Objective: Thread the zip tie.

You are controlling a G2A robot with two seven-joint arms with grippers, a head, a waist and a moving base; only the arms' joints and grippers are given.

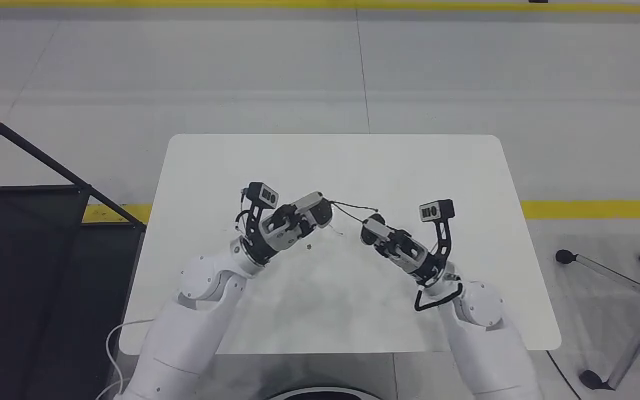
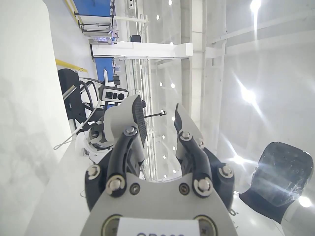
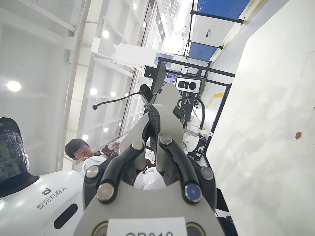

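A thin black zip tie (image 1: 347, 209) hangs in the air between the two grippers, above the middle of the white table (image 1: 440, 170). My right gripper (image 3: 150, 109) is shut on one end of the zip tie (image 3: 115, 100). The free end curves away, with its small square head (image 3: 95, 107) at the tip. My left gripper (image 2: 157, 105) is open, its ribbed pads (image 2: 139, 117) well apart. The zip tie's head end (image 2: 163, 112) is out beyond them, over toward my right gripper. In the top view the left gripper (image 1: 312, 211) and the right gripper (image 1: 371, 228) nearly meet.
Bare tabletop lies all around and below both arms. A black-framed dark panel (image 1: 40, 250) stands off the table's left side. A black stand (image 1: 600, 300) is on the floor to the right. A yellow floor line (image 1: 580, 209) runs behind the table.
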